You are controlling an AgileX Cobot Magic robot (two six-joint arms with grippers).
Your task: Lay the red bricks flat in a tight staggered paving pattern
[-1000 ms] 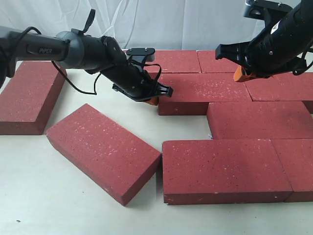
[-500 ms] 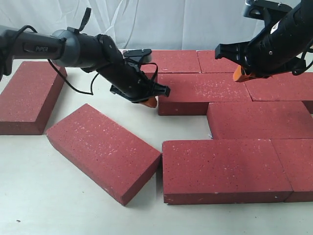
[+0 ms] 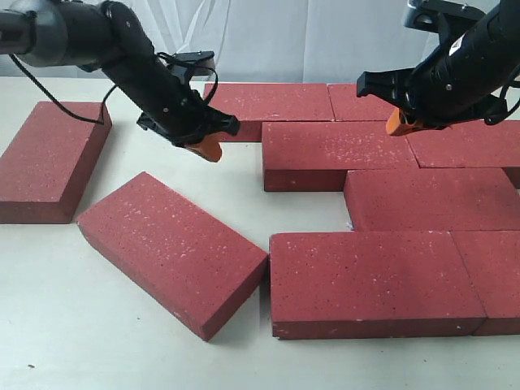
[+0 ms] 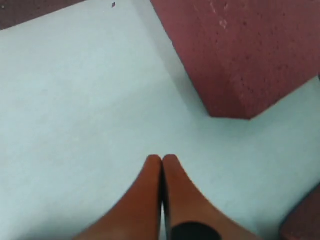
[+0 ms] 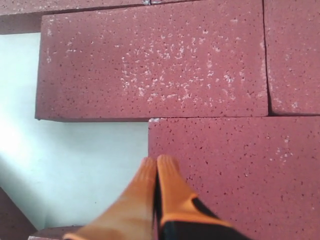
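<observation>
Several red bricks lie flat in staggered rows on the right, among them a second-row brick [image 3: 337,153] and a front-row brick [image 3: 374,280]. One loose brick [image 3: 171,252] lies skewed, its corner touching the front row. Another loose brick [image 3: 53,158] sits apart at the far left. My left gripper [image 3: 210,150] is shut and empty, above bare table left of the second row; its wrist view shows its tips [image 4: 161,158] near a brick corner [image 4: 245,50]. My right gripper [image 3: 396,123] hovers shut and empty over the second row, its tips [image 5: 157,160] at a third-row brick's corner [image 5: 240,175].
White table [image 3: 81,325] shows at the front left and in the notch [image 3: 305,211] between the second and front rows. A white curtain [image 3: 268,36] hangs behind. A black cable [image 3: 73,110] trails from the left arm above the far-left brick.
The left arm has swung left and back, away from the left end of the second-row brick, and its shut gripper is now over open table. The right arm and all bricks stayed put.
</observation>
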